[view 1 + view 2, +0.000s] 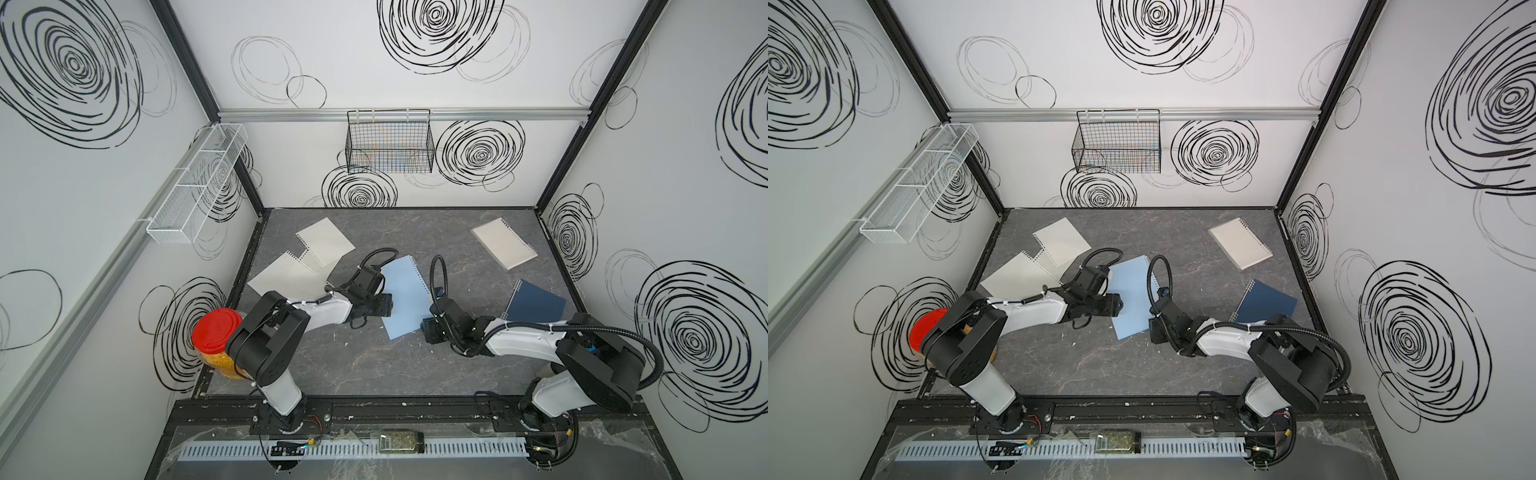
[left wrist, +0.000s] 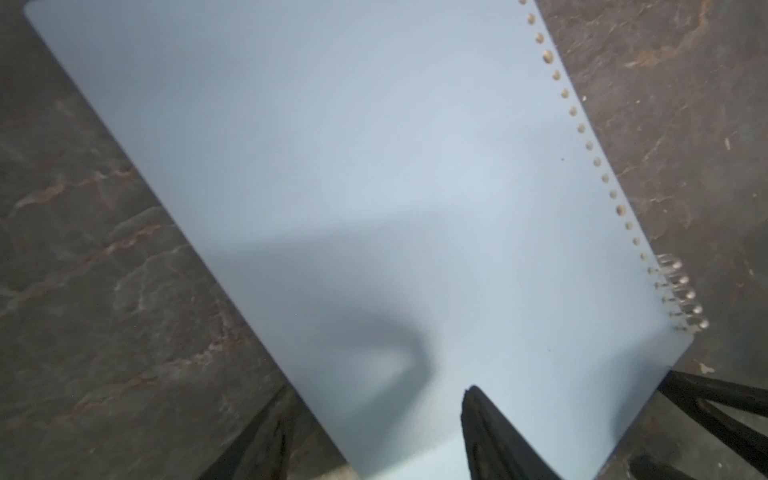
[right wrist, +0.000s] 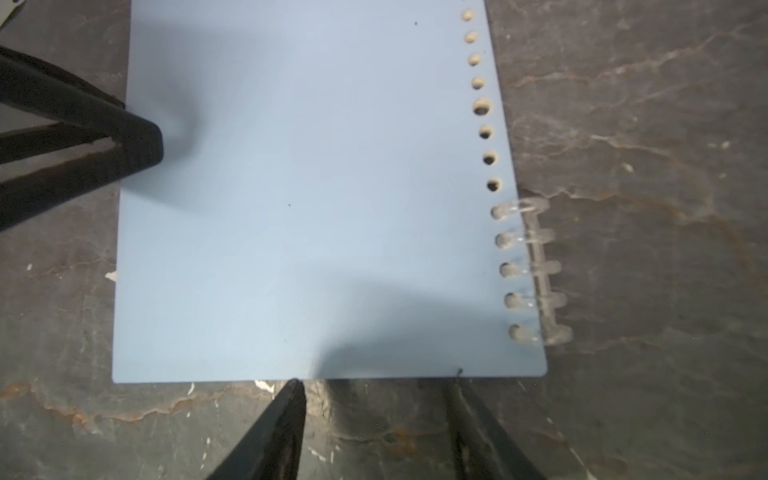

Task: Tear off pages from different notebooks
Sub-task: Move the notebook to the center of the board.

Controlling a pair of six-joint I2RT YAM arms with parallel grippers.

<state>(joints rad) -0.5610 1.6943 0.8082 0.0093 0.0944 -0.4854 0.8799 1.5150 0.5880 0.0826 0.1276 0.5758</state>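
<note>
The closed light-blue wire-bound rectangular notebook (image 3: pixel 311 208) lies flat just ahead of the right gripper (image 3: pixel 374 419), whose jaws are half open and empty. The left gripper (image 2: pixel 374 436), also open and empty, straddles its free long edge. Likely step: opening it. Next, a jaw must slip under the cover.

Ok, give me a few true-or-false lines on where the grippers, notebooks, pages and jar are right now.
1. The left gripper and the right gripper are both at the blue notebook. True.
2. The right gripper is shut on a page. False: it is open, with its tips at the notebook's edge, and holds nothing.
3. The navy notebook lies open. False: it is closed, cover up.
4. Loose pages lie at the far left of the table. True.
5. The jar stands by the right wall. False: it stands at the near left corner.
</note>
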